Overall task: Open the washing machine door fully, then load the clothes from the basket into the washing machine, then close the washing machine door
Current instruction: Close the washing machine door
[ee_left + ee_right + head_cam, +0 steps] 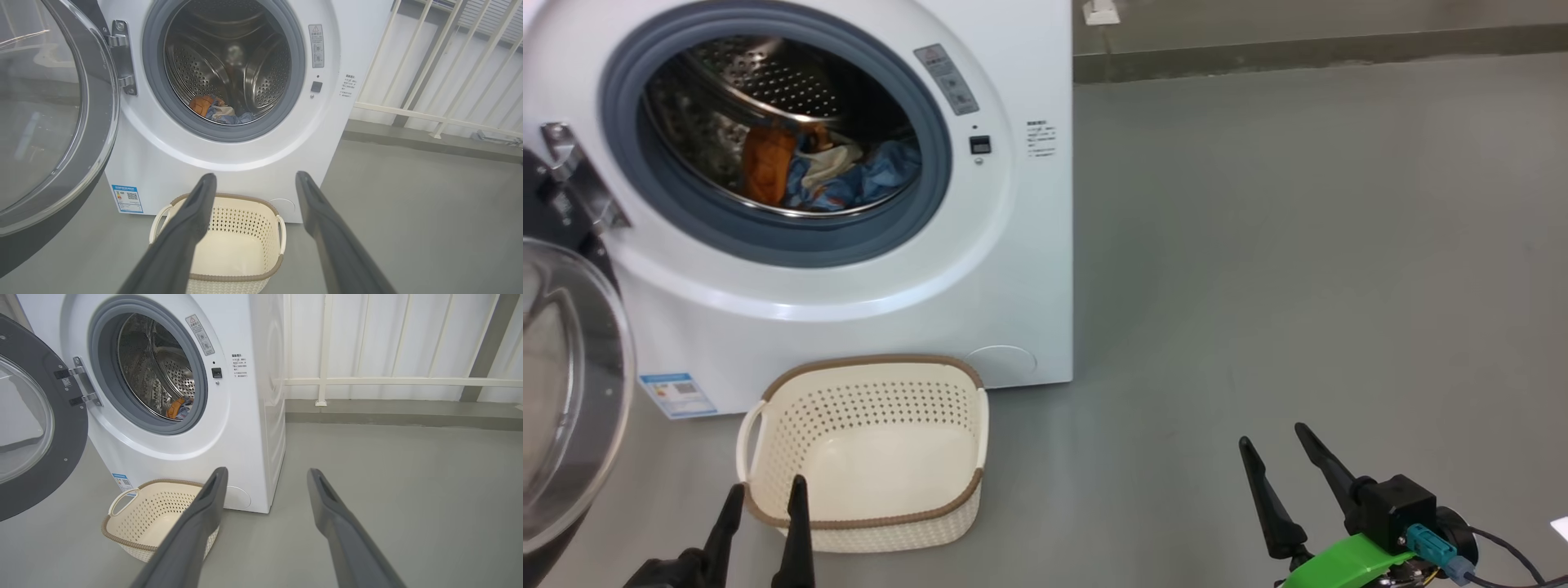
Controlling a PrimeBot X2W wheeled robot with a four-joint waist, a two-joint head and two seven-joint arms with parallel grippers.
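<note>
The white washing machine (866, 310) (229, 155) (245, 428) stands at the left with its round black-rimmed door (564, 392) (49, 122) (36, 428) swung wide open to the left. The clothes (829, 171) (218, 111) (178, 408), orange, cream and blue, lie at the bottom of the steel drum. The cream basket (866, 449) (237, 249) (151, 514) sits on the floor before the machine with nothing in it. My left gripper (764, 490) (255, 183) hovers open at the basket's near edge. My right gripper (1278, 437) (265, 477) is open over bare floor to the right.
Grey floor (1298, 245) stretches to the right of the machine. A low kerb and white railing (388, 381) run along the back wall. The open door juts out into the space at the left.
</note>
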